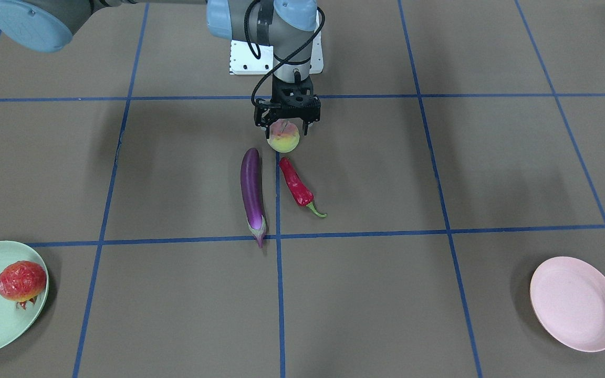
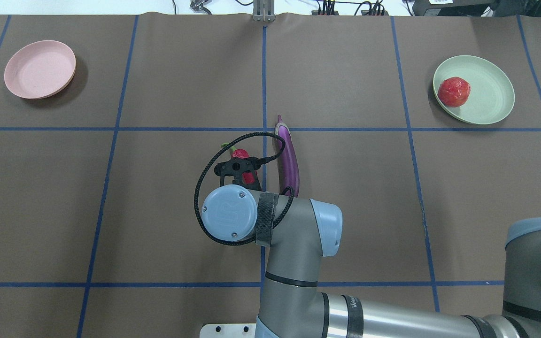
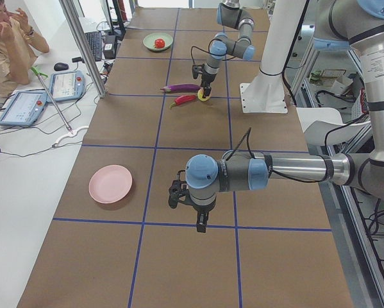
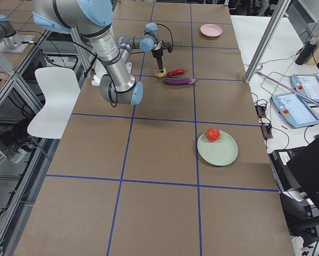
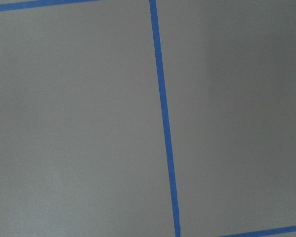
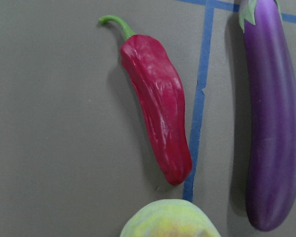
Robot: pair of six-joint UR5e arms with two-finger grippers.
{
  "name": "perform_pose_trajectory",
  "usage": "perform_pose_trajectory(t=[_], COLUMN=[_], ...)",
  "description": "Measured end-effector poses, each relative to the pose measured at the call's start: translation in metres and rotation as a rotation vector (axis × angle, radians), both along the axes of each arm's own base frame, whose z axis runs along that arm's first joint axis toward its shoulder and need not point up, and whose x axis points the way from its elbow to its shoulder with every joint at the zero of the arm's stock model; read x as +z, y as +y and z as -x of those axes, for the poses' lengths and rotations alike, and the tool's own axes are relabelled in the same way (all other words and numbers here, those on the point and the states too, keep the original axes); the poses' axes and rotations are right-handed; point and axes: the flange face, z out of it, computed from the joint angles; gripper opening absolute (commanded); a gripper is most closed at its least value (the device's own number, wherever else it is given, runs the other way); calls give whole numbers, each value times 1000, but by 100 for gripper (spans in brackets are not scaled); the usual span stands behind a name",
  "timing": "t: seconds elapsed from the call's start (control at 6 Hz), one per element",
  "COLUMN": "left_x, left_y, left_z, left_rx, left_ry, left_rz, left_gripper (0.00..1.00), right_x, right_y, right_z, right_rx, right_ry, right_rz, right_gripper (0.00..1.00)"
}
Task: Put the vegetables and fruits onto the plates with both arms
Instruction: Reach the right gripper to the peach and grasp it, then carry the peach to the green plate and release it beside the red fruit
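The pink plate (image 2: pixel 40 70) sits far left. The left gripper (image 3: pixel 200 224) hangs over the table (image 2: pixel 158 211) near it; I cannot tell how its fingers stand. In the middle, the right gripper (image 1: pixel 284 128) has its fingers spread either side of the peach (image 1: pixel 283 138), beside the chili (image 1: pixel 296 185) and eggplant (image 1: pixel 252 191). Far right, the green plate (image 2: pixel 491 94) carries the red fruit (image 2: pixel 453 91).
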Motion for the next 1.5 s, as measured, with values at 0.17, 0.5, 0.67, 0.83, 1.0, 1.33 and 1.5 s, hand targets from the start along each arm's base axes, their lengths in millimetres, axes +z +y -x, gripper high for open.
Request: perform_pose_trajectory(t=[0.17,0.5,0.67,0.83,1.0,1.33,1.5], left_x=[0,0,0,0,0,0,0], left_y=[0,0,0,0,0,0,0], left_z=[0,0,0,0,0,0,0], left_rx=[0,0,0,0,0,0,0], left_ry=[0,0,0,0,0,0,0], left_rz=[0,0,0,1,1,1,1], left_gripper=[100,100,100,100,100,100,100], right_x=[5,12,13,10,-1,-24,-20], right_y=[1,2,2,2,-5,-76,-137], right_z=[5,13,14,13,1,-64,-117], right_rx=[-3,-7,-8,-10,-10,-38,-63], right_ry=[15,36,39,34,8,-57,-66], right_rz=[0,1,2,1,-4,-8,-23], right_gripper=[99,56,1,0,0,0,0])
